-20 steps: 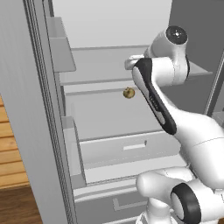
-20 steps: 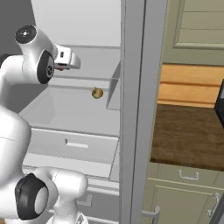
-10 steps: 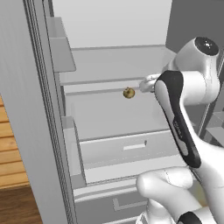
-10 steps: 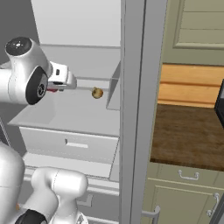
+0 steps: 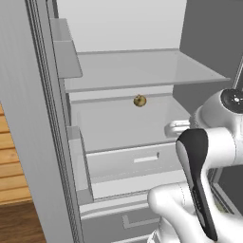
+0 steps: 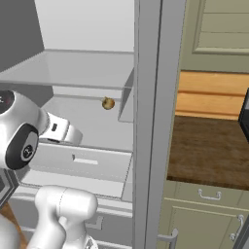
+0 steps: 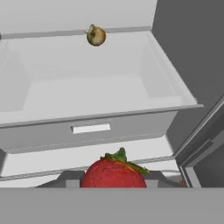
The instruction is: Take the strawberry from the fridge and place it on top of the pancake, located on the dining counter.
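The strawberry point(image 7: 113, 172), red with a green leafy cap, sits between my fingertips point(image 7: 70, 178) at the bottom of the hand view. My gripper point(image 7: 113, 180) is shut on it. The fridge point(image 5: 142, 71) stands open, with white shelves and a pushed-in drawer point(image 7: 87, 127). In the right base view my gripper point(image 6: 77, 137) hovers low in front of that drawer point(image 6: 82, 163), outside the shelf space. The pancake and the dining counter are out of view.
A yellowish-brown round fruit point(image 5: 139, 100) point(image 6: 108, 103) point(image 7: 96, 35) lies at the back of the lower shelf. The fridge door edge point(image 6: 148, 121) stands close on the right, door bins point(image 5: 64, 52) on the left. A brown countertop point(image 6: 209, 146) over green cabinets lies beyond.
The arm has drawn back out of the shelf space and dropped from shelf height to in front of the drawer. The strawberry stays in the grip. The brown fruit has not moved.
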